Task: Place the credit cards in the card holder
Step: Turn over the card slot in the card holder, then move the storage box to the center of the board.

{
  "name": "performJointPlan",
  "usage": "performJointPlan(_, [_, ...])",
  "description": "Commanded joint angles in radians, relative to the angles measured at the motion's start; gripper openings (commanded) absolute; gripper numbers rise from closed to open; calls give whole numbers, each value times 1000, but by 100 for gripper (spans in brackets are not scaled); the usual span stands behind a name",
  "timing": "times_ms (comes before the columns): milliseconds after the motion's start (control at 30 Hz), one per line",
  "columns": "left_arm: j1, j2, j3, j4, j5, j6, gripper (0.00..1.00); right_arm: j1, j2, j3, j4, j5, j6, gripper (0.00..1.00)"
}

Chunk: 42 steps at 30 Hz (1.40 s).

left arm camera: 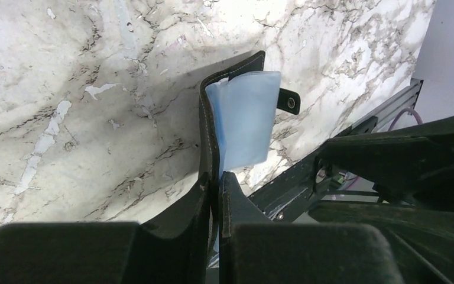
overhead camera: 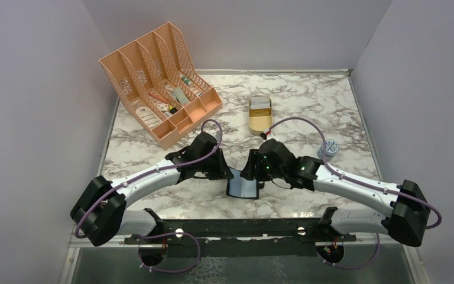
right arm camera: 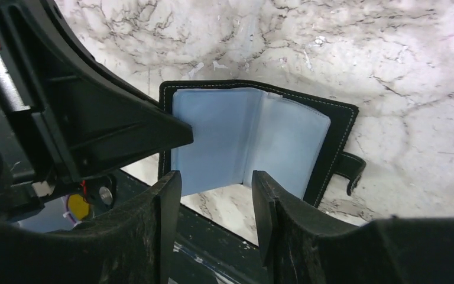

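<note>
The card holder [overhead camera: 242, 187] is a black folding case, held open above the table's near edge with pale blue inner sleeves [right arm camera: 245, 139] showing. My left gripper [left arm camera: 219, 184] is shut on its black cover [left arm camera: 208, 133], pinching the left flap from the side. The snap tab [left arm camera: 288, 101] sticks out on the right side. My right gripper [right arm camera: 216, 177] is open just over the sleeves' upper edge, with nothing between its fingers. The credit cards [overhead camera: 260, 104] show as a whitish stack in a gold tin [overhead camera: 259, 123] at the back.
A peach desk organiser [overhead camera: 162, 80] with pens stands at the back left. A small round grey-blue object [overhead camera: 331, 147] sits behind the right arm. A black mounting rail [overhead camera: 242, 228] runs along the near table edge. Grey walls close in both sides.
</note>
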<state>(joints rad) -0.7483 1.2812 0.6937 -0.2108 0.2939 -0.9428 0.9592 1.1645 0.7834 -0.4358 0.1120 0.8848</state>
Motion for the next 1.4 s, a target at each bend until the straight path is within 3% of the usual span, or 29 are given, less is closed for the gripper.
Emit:
performJointPlan(0, [-3, 7, 13, 18, -21, 7, 0, -4, 63, 26, 64, -60, -12, 47])
performJointPlan(233, [20, -16, -91, 199, -4, -30, 0, -4, 207, 29, 67, -22, -16, 50])
performJointPlan(567, [86, 47, -156, 280, 50, 18, 0, -4, 408, 63, -21, 115, -22, 52])
performJointPlan(733, [92, 52, -149, 250, 32, 60, 14, -4, 385, 65, -25, 104, -32, 52])
performJointPlan(833, [95, 54, -145, 239, 30, 75, 16, -4, 356, 93, -44, 94, -54, 52])
performJointPlan(967, [95, 47, -151, 251, 52, 85, 0, -4, 287, 161, -63, 116, -168, 53])
performJointPlan(1133, [95, 25, -154, 256, 96, 102, 0, -56, 252, 249, -36, 164, -337, 53])
performJointPlan(1233, [95, 11, -141, 225, 103, 120, 0, -129, 294, 315, -5, 111, -487, 52])
performJointPlan(1367, [95, -9, -123, 187, 105, 142, 0, -183, 375, 397, 46, 162, -696, 52])
